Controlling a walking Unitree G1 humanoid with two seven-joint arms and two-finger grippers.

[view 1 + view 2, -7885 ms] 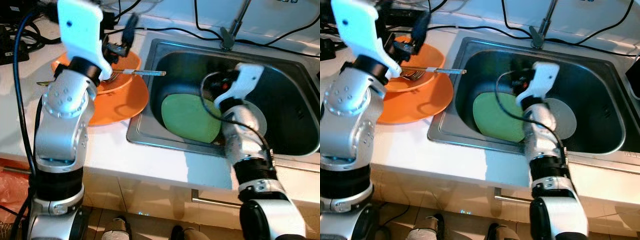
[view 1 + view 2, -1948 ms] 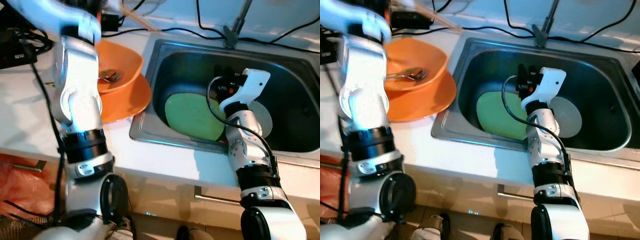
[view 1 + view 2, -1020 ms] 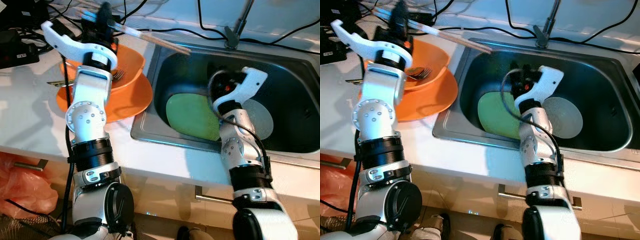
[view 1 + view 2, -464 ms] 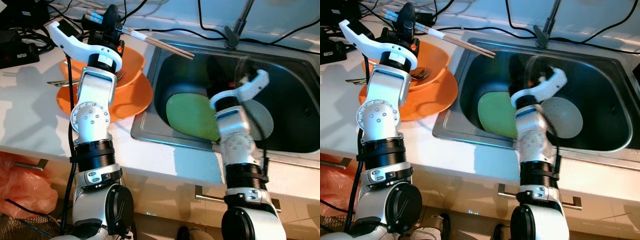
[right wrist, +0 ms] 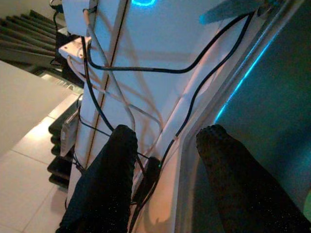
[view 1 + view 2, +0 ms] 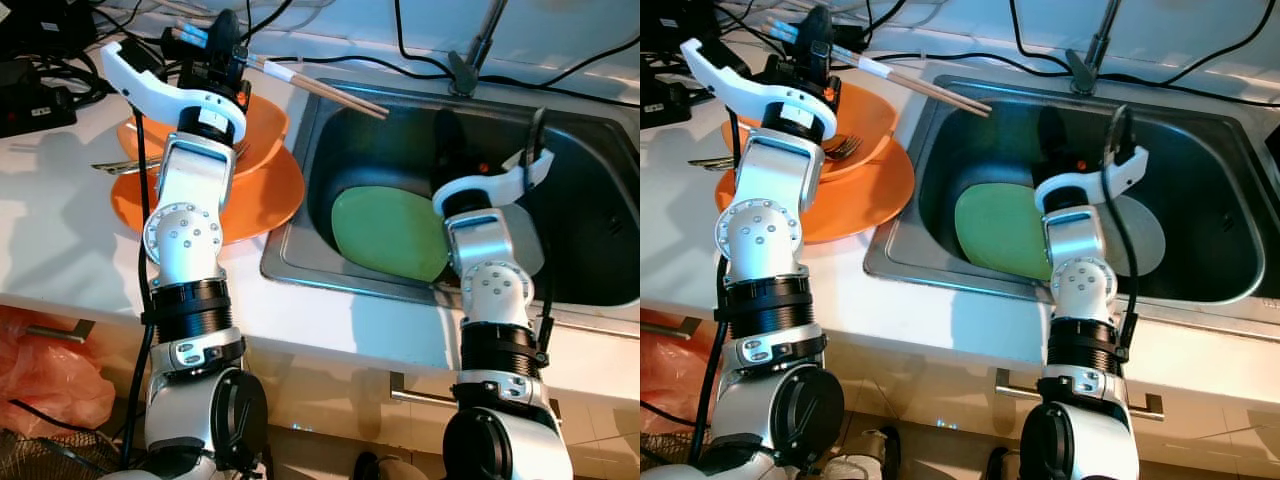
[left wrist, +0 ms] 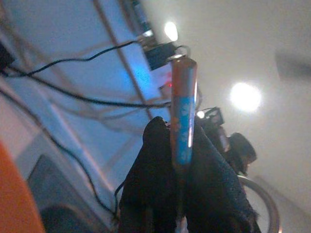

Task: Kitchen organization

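Left eye view: chopsticks (image 6: 320,88) in left tool (image 6: 222,62)

A white counter (image 6: 60,250) runs round a steel sink (image 6: 590,200), black cables (image 6: 930,55) trailing along its back edge. Below, pale cabinet fronts with a metal handle (image 6: 1140,400) (ceiling lights (image 7: 245,96) glare overhead).

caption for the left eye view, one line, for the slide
Left tool shut on chopsticks above orange bowl; right arm above sink beside green plate.
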